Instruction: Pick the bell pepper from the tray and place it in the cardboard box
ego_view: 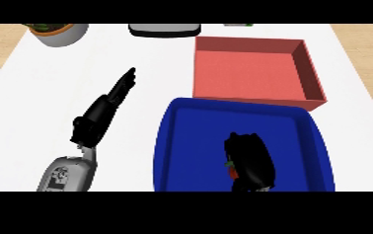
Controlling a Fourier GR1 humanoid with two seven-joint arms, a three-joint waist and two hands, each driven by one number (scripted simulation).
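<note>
A blue tray [189, 129] lies at the front right of the white counter. My right hand [249, 161] is over the tray's near middle, fingers curled down round a red bell pepper [230, 171], of which only a small red patch shows at the hand's left side. Just behind the tray stands the red open box [247, 72], with nothing visible inside. My left hand [105, 109] rests on the counter left of the tray, fingers straight and pointing away, holding nothing.
A grey pot with a plant [58, 33] stands at the back left corner. A dark-rimmed grey appliance [164, 29] sits at the back middle. The counter's wooden edges show at both far corners.
</note>
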